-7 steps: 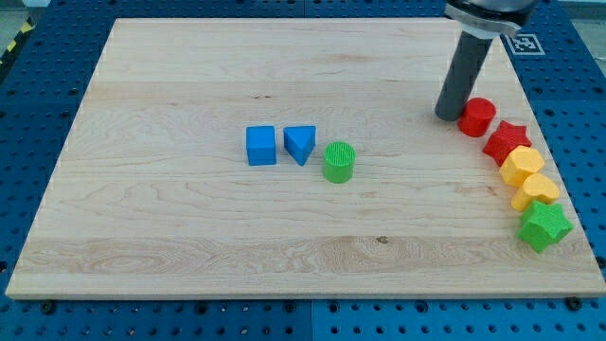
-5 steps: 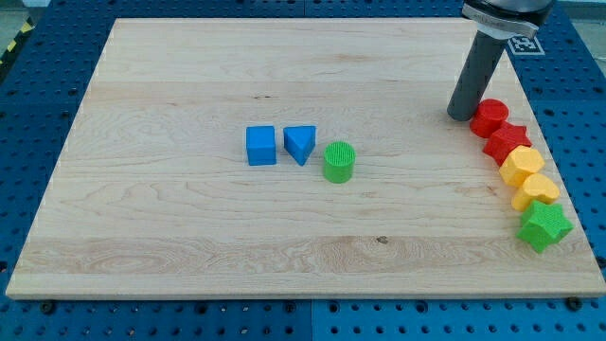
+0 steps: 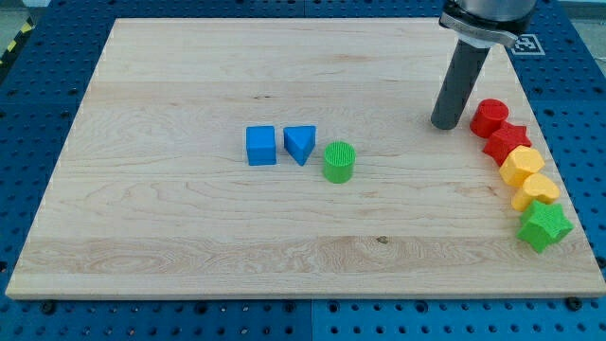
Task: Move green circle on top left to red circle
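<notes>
The green circle (image 3: 338, 162) sits near the middle of the wooden board (image 3: 189, 85), just right of a blue triangle (image 3: 299, 144). The red circle (image 3: 490, 117) sits near the board's right edge, at the top of a column of blocks. My tip (image 3: 444, 124) rests on the board a short way left of the red circle, with a small gap between them, and well to the right of and above the green circle.
A blue cube (image 3: 261, 146) sits left of the blue triangle. Below the red circle run a red star (image 3: 507, 142), two yellow blocks (image 3: 522, 166) (image 3: 538, 190) and a green star (image 3: 543, 225), along the right edge.
The red circle has shifted a little right. My tip went right against it, then came back left and slightly down, now apart from it. The green circle has not moved.
</notes>
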